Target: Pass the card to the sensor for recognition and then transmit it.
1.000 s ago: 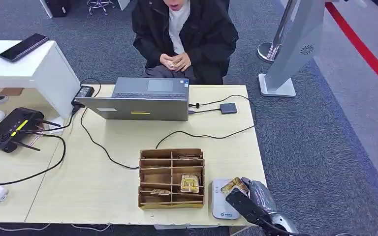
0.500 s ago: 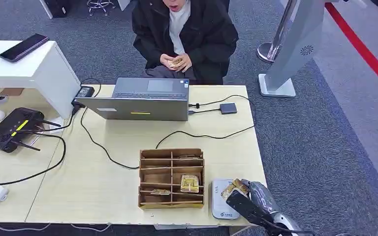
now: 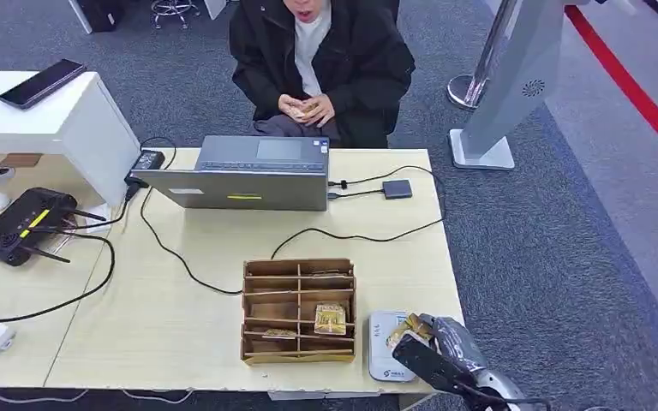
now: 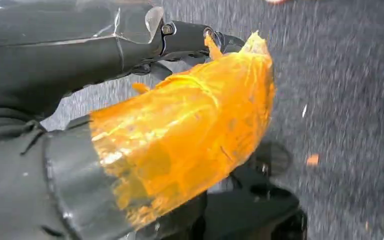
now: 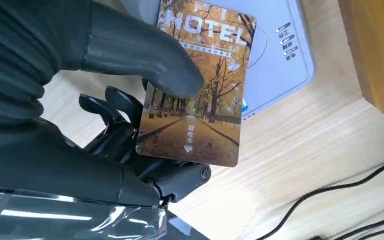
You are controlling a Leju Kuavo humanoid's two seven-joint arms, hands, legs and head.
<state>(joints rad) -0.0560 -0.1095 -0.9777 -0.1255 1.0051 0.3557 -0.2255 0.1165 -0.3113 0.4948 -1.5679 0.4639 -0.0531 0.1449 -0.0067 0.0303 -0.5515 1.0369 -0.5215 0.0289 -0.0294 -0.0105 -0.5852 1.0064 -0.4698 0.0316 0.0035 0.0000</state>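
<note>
A glossy flat card point(image 5: 196, 85) is gripped by the right hand point(image 5: 130, 90) just above the smooth white sensor point(image 5: 275, 55); the left hand is open and empty.

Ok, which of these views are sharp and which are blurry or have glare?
Head view: evenly lit and sharp across the table. Right wrist view: sharp on the card held by the right hand, glare on the clear cover. Left wrist view: carpet streaked with blur, the left hand close.

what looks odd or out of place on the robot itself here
Crumpled orange film is wrapped loosely over the left robot hand, torn at its edges. On the table nothing stands out; the right robot hand holds the hotel card over the white sensor.
</note>
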